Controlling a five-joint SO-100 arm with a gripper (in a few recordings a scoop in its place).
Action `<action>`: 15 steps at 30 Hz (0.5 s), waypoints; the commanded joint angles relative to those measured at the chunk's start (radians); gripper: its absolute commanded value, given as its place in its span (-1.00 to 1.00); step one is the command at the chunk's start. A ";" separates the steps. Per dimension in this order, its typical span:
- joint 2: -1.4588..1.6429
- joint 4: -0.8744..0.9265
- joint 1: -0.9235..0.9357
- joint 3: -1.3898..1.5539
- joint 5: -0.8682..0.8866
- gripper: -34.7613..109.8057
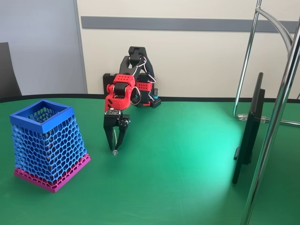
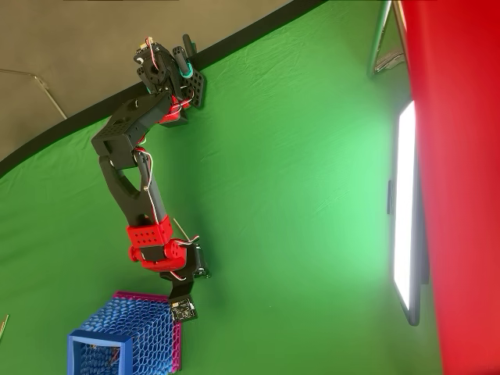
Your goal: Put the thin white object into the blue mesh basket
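Thin white object upright between the fingers, its grey disc end at or just above the green counter. Not yet delivered; lift and carry to the blue mesh basket remain. Basket stands near the counter's left edge in the fixed view, just beside the gripper. Arm folded forward, wrist pitched steeply down, fingers narrow around the stick.
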 commanded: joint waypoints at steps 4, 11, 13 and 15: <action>-0.006 0.009 -0.015 -0.057 0.009 -0.37; -0.025 0.014 -0.020 -0.067 0.006 -0.37; -0.026 0.015 -0.021 -0.067 0.005 -0.38; -0.026 0.015 -0.021 -0.067 0.005 -0.38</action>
